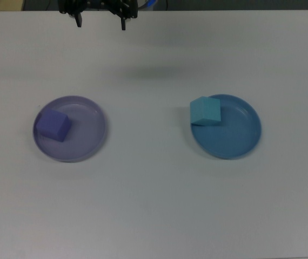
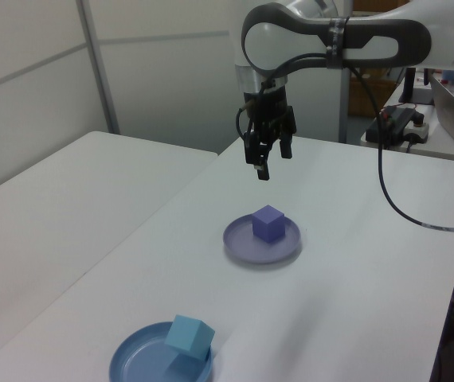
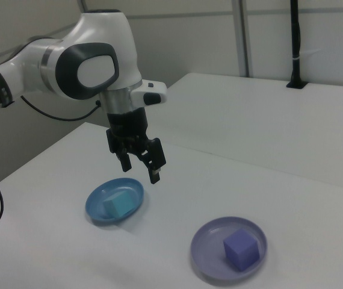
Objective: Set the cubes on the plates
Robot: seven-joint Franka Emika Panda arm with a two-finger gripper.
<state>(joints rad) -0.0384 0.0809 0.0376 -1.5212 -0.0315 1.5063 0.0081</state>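
The purple cube [image 1: 54,125] lies on the left part of the lavender plate [image 1: 89,132] in the top view. Tilted, the turquoise cube [image 1: 205,111] leans on the blue plate's [image 1: 235,135] upper-left rim. My gripper [image 1: 100,21] hangs open and empty at the top view's upper edge, well above the table and apart from both plates. In the left view the gripper [image 2: 267,161] is above and behind the purple cube [image 2: 268,224]. In the right view the gripper [image 3: 140,172] hovers above the blue plate [image 3: 102,195], which holds the turquoise cube [image 3: 119,206].
A second white table [image 2: 60,199] adjoins on the left view's left. A black cable [image 2: 394,199] hangs from the arm to the table on the left view's right. A black post [image 3: 296,45] stands on the far table in the right view.
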